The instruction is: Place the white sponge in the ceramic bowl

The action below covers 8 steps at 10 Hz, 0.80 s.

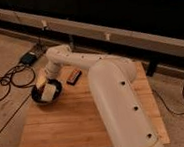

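Note:
The ceramic bowl (38,98) is dark and round and stands near the left edge of the wooden table. The white sponge (49,93) is a pale block sitting inside the bowl, toward its right side. My white arm reaches from the lower right across the table and bends down over the bowl. My gripper (43,84) hangs just above the bowl's back rim, right at the top of the sponge. Whether it touches the sponge cannot be made out.
A small dark reddish flat object (74,76) lies on the wooden table (76,120) just right of the bowl. Black cables (6,81) and a dark box (27,58) lie on the floor to the left. A long dark rail (131,38) runs behind the table.

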Each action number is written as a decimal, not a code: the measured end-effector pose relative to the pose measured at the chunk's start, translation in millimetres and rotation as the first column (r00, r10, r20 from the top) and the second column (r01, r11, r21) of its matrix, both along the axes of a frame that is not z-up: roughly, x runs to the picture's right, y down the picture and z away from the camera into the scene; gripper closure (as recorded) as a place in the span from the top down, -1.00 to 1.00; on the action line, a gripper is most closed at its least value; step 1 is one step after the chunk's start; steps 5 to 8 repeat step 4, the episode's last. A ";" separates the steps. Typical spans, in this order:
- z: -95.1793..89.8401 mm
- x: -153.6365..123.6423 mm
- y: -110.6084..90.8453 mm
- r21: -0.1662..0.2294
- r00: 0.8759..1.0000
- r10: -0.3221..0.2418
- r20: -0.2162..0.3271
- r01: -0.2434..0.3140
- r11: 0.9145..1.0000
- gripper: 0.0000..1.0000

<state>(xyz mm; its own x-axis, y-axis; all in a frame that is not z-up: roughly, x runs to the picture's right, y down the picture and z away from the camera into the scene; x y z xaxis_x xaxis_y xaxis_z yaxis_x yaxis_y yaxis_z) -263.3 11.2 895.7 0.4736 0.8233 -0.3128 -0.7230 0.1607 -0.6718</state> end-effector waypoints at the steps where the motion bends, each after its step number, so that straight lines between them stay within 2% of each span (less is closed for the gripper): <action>1: -0.5 -1.0 -0.3 0.001 1.000 0.000 0.001 0.000 1.000 0.60; 8: -0.9 -1.9 0.1 0.000 1.000 0.000 0.003 0.000 1.000 0.60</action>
